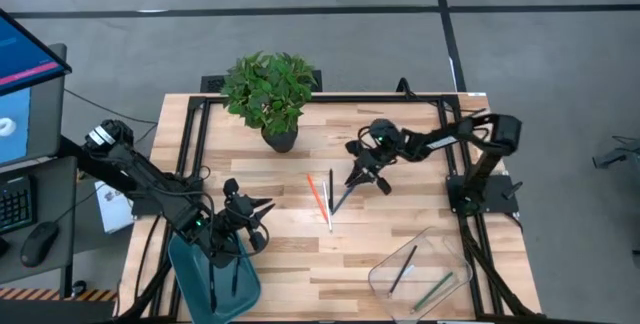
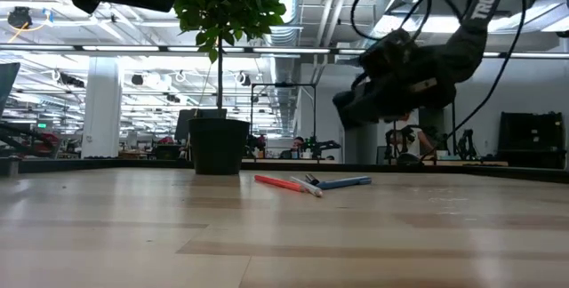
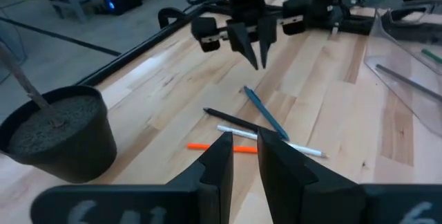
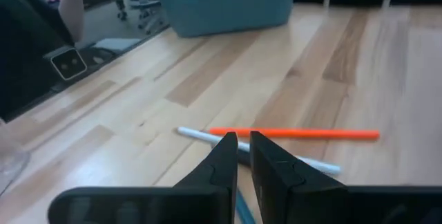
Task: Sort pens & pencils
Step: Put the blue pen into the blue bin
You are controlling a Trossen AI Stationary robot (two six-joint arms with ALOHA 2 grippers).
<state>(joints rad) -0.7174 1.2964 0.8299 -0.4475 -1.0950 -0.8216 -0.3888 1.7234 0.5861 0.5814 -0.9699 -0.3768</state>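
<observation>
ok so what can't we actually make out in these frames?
- Teal bin, high view: the left arm covers its top corner, and the dark sticks inside are too small to tell pen from pencil.
- Clear tray, left wrist view: cut off by the frame edge.
- Pile of pens, low view: seen edge-on, the sticks overlap, so no count.
- Right hand, low view: a dark blur.
- Plant pot, left wrist view: plant cropped.

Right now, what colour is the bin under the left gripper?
Teal; the plastic bin under the left gripper shows best in the high view.
</observation>
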